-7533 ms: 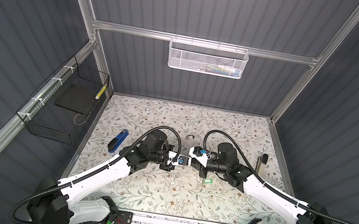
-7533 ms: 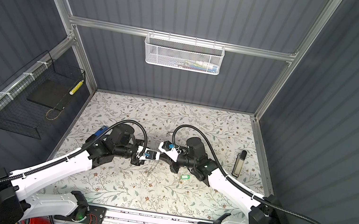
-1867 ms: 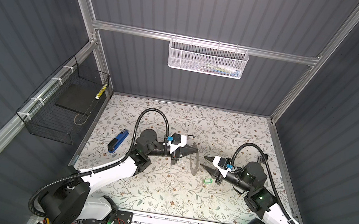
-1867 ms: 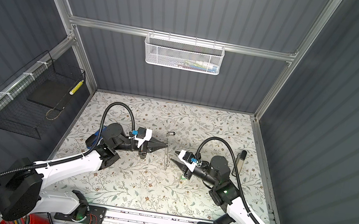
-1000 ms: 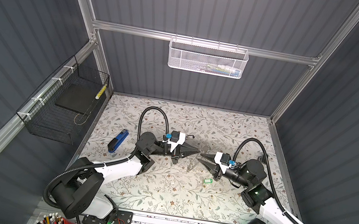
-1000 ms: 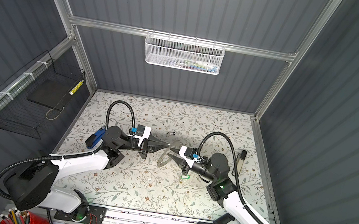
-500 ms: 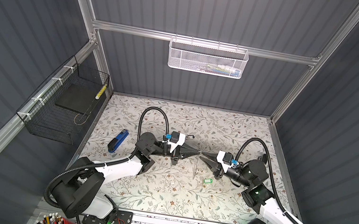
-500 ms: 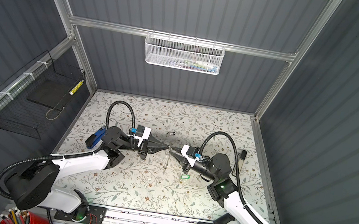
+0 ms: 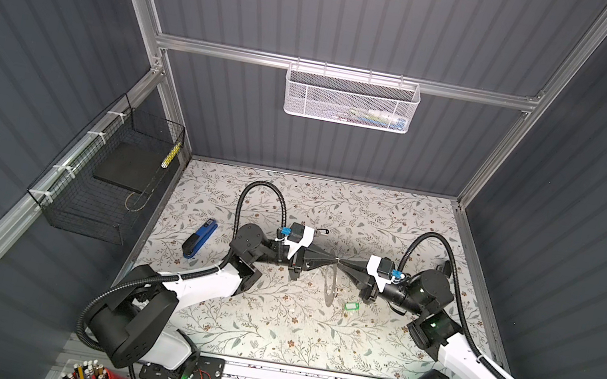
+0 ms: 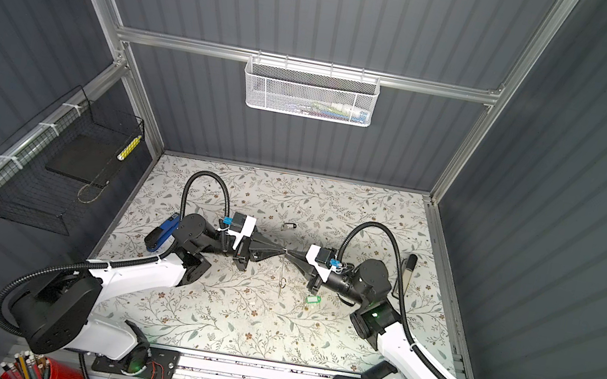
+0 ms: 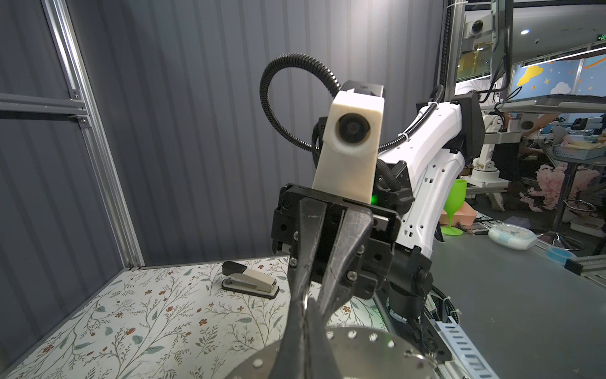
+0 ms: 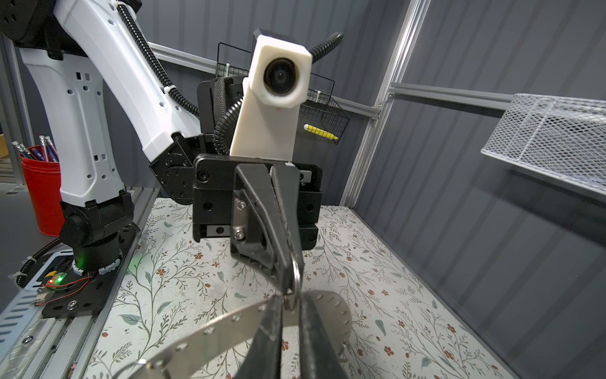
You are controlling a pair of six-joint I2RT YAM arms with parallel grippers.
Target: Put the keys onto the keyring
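Both top views: floral-print counter (image 9: pixel 270 319), grey corrugated walls (image 9: pixel 365 20). White mesh basket (image 9: pixel 351 100) on rear rail (image 9: pixel 212 49), contents blurred; black wire basket (image 9: pixel 78 214), wall-mounted, holds a dark slab (image 9: pixel 124 167). Green-framed key tag (image 9: pixel 351 305) flat on counter.
Left wrist: left end effector (image 11: pixel 303 315) clamped on thin flat grey metal keyring (image 11: pixel 360 352).
Right wrist: right end effector (image 12: pixel 292 302) narrow, tips astride same rim; grip unclear.

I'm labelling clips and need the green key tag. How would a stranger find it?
On the floral tabletop, find the right pincer near the middle, where the grey keyring hangs. Just nearer the robot's base lies the green key tag, flat on the surface. It is the only green-framed rectangle with a white centre, unlike the blue stapler.
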